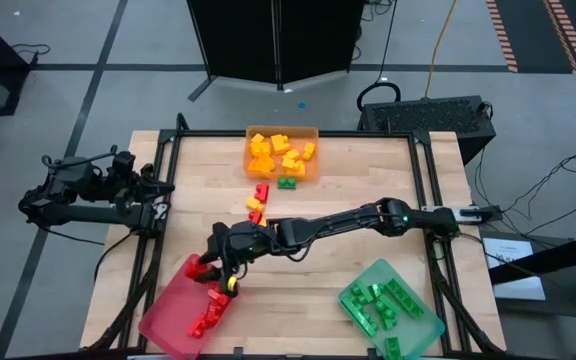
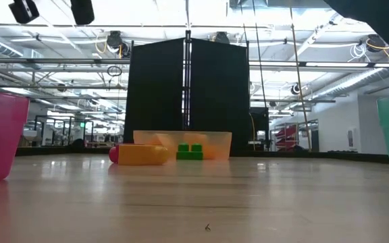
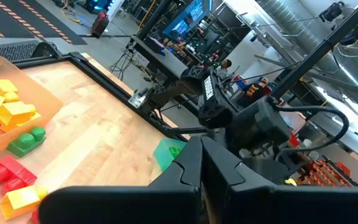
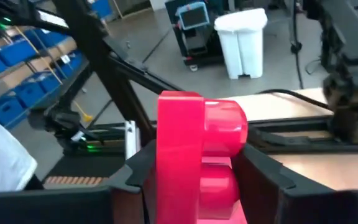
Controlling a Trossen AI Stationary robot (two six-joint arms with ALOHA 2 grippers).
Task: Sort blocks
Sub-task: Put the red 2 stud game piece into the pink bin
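Observation:
My right gripper (image 1: 208,268) reaches from the table's right over the far corner of the red tray (image 1: 168,325) and is shut on a red block (image 4: 197,149). Several red blocks (image 1: 208,312) lie in that tray. A few red and yellow blocks (image 1: 257,203) lie on the table near the orange tray (image 1: 313,135), which holds yellow and orange blocks (image 1: 278,152). A green block (image 1: 288,182) lies at that tray's near edge. My left gripper (image 3: 201,180) is shut and holds nothing, parked off the table's left edge. My right gripper pinches the red block by two opposite sides (image 4: 166,155) between its two fingers (image 4: 135,177). The fingers come nearly level from the table's right. The block is lifted clear above the red tray, standing on edge with its round studs (image 4: 229,127) to one side.
A green tray (image 1: 423,330) with several green blocks (image 1: 378,300) stands at the near right. In the low view a yellow block (image 2: 144,155) and a green block (image 2: 190,152) lie in front of the orange tray (image 2: 215,143). Bare wood lies in the table's middle.

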